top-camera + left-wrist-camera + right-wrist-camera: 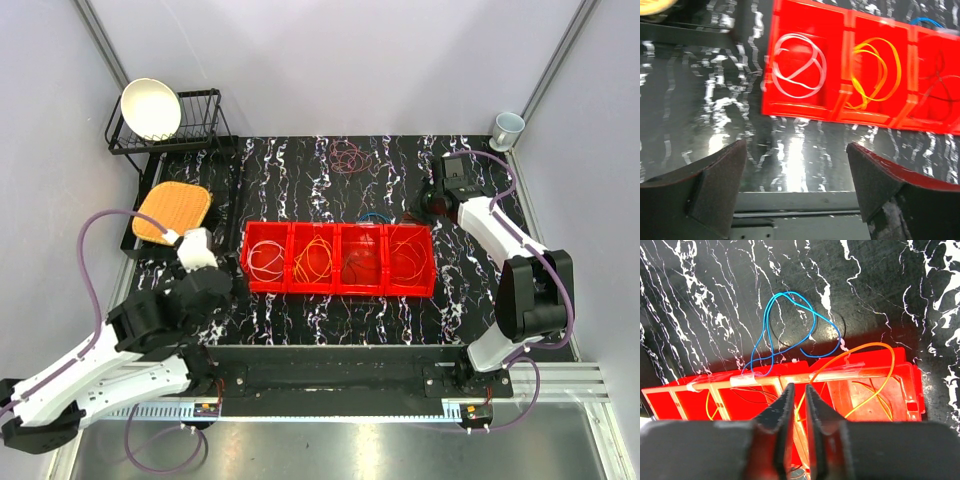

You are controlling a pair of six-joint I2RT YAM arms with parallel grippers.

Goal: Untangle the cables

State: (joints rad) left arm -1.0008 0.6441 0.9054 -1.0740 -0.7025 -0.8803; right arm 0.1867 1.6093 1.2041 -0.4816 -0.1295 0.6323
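Observation:
A red four-compartment tray point(340, 291) sits mid-table. From left to right it holds a white cable point(265, 258), a yellow cable point(315, 258), a dark cable point(360, 262) and an orange cable point(407, 255). A blue cable point(375, 216) lies on the table behind the tray, its end over the rim point(765, 382). A red-brown tangle point(347, 157) lies at the back. My left gripper point(796, 145) is open and empty, in front of the tray's left end point(203, 258). My right gripper point(799, 386) is shut with a thin gap, behind the tray's right end point(432, 205), above the orange cable point(865, 370).
A black dish rack point(200, 135) with a white bowl point(150, 108) stands at the back left. An orange woven pad point(172, 212) lies below it, beside a black bar point(240, 190). A cup point(507, 128) stands at the back right corner. Walls close in on both sides.

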